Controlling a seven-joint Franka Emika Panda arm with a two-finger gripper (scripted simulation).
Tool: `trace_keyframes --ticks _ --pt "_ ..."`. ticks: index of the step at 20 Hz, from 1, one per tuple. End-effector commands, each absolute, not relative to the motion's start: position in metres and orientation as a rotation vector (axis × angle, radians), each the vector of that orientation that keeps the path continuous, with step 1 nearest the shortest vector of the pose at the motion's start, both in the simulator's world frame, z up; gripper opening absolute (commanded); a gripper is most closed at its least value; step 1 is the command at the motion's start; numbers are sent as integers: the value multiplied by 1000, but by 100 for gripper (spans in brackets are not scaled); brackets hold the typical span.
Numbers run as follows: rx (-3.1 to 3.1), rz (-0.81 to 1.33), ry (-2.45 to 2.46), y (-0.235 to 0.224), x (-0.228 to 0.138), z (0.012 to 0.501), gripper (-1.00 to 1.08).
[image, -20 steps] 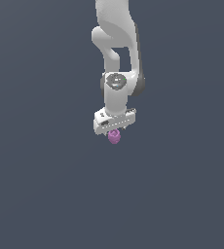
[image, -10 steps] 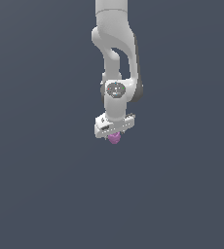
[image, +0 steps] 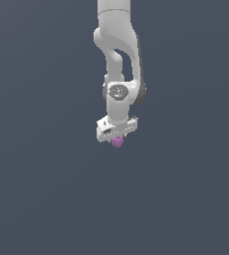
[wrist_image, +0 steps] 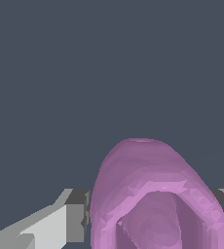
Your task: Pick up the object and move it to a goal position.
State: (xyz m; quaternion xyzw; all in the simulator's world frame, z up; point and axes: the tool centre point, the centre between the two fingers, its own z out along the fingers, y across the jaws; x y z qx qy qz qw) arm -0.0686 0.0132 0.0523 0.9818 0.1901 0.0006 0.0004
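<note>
Pink object [image: 117,142] between the jaws

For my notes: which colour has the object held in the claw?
The object is pink-purple, plain, without pattern. The wrist view shows it best.

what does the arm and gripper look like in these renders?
The arm is glossy white with rounded, bulbous links and dark grey joint seams. A round grey cap sits on the wrist joint. The gripper has a flat white bar-shaped body; the wrist view shows light and dark grey fingers. No cables visible.
</note>
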Motion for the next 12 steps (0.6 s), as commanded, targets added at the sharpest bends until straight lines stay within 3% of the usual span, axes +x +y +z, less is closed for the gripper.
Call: trace_keyframes --ticks 1,12 --pt "3084 2 598 14 -69 52 -100" --pt "3084 2 598 31 -60 84 -100"
